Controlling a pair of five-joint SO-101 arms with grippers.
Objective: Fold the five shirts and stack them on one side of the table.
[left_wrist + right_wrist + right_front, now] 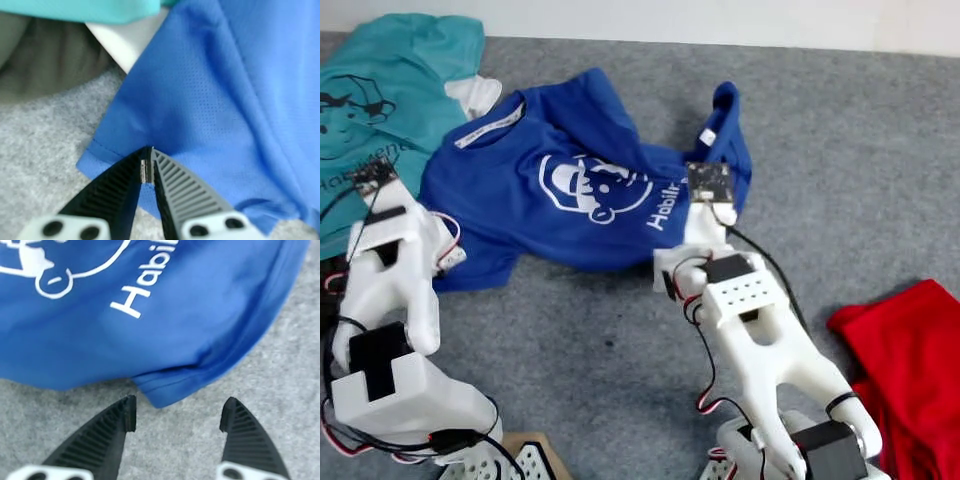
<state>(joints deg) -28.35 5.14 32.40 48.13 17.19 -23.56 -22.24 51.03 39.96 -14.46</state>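
The blue shirt [570,200] lies in the middle of the grey surface [860,150], a little toward 12 o'clock. Its print faces up and it is not folded. One part is bunched up at about 1 o'clock, so I judge that it must be flattened before any fold is made.

The left hand [147,167] is at the shirt's 9 o'clock side, on the edge of a sleeve. Its jaws are closed together, and small wrinkles in the cloth run toward the tips. From this I believe it pinches the sleeve hem, probably to pull this side straight.

The right hand [177,412] is at the shirt's 4 o'clock side, just above the surface. Its jaws stand wide apart and hold nothing. A corner of the hem lies just in front of them — a good place to take the cloth, as it sticks out from the rest.

A teal shirt [390,90] waits at 10 o'clock and a red shirt [910,340] at 4 o'clock, both unfolded — the task seems at its beginning.
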